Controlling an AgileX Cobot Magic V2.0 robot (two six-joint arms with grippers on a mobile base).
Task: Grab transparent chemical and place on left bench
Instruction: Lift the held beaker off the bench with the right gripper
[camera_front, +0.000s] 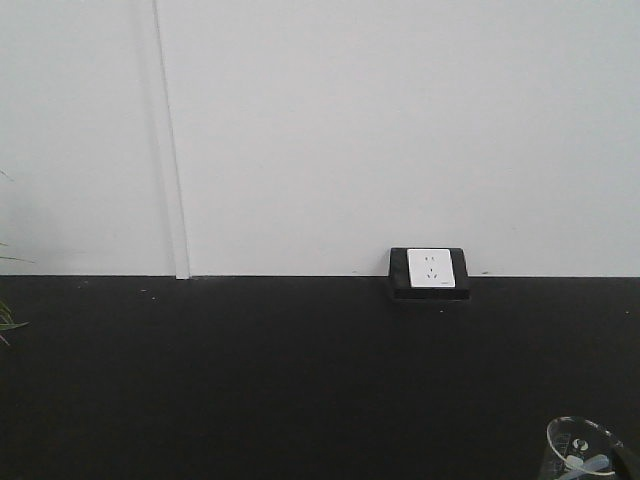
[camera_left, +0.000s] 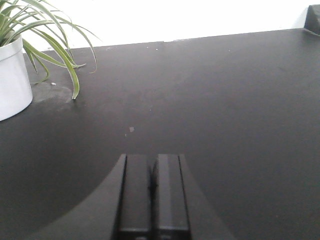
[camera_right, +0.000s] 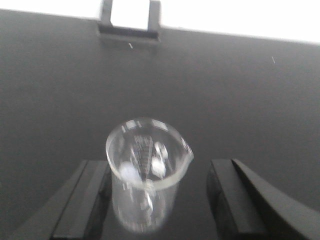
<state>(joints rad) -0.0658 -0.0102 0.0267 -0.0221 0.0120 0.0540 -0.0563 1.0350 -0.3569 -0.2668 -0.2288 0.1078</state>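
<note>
It looked like a laboratory: a long matte black benchtop (camera_front: 300, 380) ran against a plain white wall (camera_front: 400, 120), carrying a black-housed white power socket (camera_front: 430, 268) and a clear graduated glass beaker (camera_right: 147, 170).

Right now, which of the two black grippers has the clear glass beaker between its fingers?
The right gripper: it is open, one finger on each side of the small clear glass beaker. The left gripper is shut, nothing between its fingers.

Clear spouted beaker (camera_right: 148, 170) upright, contents seemingly colourless
</note>
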